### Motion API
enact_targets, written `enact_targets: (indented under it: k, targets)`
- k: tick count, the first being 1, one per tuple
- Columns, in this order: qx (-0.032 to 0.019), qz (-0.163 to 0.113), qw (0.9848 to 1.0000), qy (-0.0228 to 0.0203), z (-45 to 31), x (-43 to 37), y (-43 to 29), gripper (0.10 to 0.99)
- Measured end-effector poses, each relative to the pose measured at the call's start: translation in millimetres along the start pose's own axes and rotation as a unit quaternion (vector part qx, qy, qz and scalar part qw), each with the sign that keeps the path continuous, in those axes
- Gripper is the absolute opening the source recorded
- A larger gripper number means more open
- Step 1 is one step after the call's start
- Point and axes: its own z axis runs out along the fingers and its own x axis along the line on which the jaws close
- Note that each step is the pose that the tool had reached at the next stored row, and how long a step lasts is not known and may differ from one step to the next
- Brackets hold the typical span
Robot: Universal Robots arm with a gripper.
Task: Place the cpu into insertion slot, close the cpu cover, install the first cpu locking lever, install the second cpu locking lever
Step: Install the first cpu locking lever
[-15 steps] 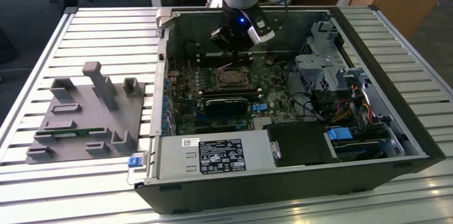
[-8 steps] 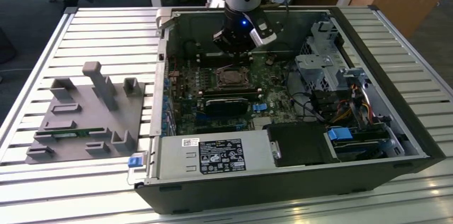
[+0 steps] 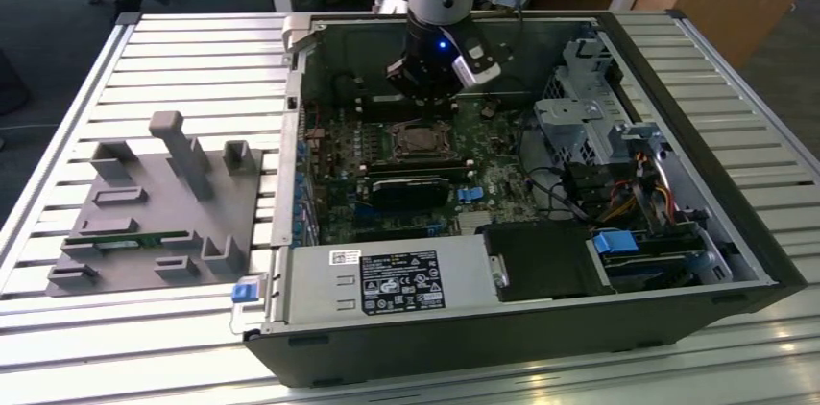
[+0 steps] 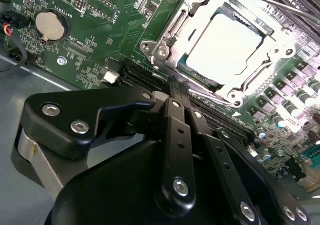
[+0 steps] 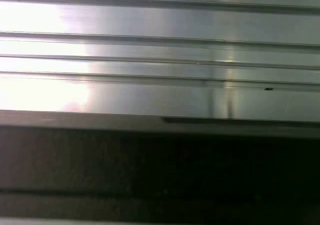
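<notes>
In the second wrist view the cpu lies flat in the insertion slot, its pale silver top showing through the window of the cpu cover. The cover is down over the chip. A thin metal lever rod runs along the far side of the socket. My gripper is shut with nothing between its black fingers, and the tips sit at the socket's near edge. In the exterior view the gripper hangs inside the case just behind the socket.
The open computer case lies on a slatted metal table. A grey fixture block stands at the exterior view's left. A coin battery sits on the green board. Drive bays and cables crowd the exterior view's right.
</notes>
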Motion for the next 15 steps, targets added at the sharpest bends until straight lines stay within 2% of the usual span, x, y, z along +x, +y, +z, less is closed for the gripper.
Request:
enact_targets:
  k: [5,12,15]
  targets:
    - [0.0015,0.0,1.0,0.0007,3.8,-0.4,-0.2,0.106]
    - [0.0017,0.0,1.0,0.0009,4.2,-0.8,0.1,0.106]
    - [0.0066,0.0,1.0,0.0012,5.3,-1.0,1.1,0.106]
